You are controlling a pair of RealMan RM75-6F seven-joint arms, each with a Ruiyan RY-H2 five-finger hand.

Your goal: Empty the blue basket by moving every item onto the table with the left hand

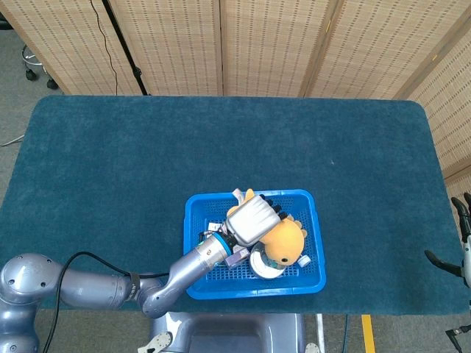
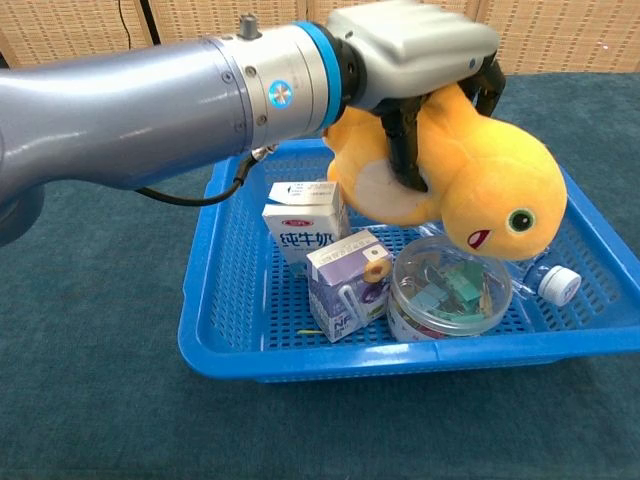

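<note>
Chest view, nearest first: purple carton (image 2: 348, 281) and clear round tub (image 2: 448, 297) at the front of the blue basket (image 2: 225, 345), white milk carton (image 2: 302, 220) tilted behind, small capped bottle (image 2: 556, 284) at the right. Further back, left robot hand (image 2: 415, 60) clamped over the yellow plush toy (image 2: 478, 180), lifted partly off the tub. Soft, light, squashy; best gripped around the fat body, as now. Cartons likely stiff, easy to crush. Right robot hand (image 1: 464, 250) at the desk (image 1: 110, 162) edge, fingers apart, empty.
</note>
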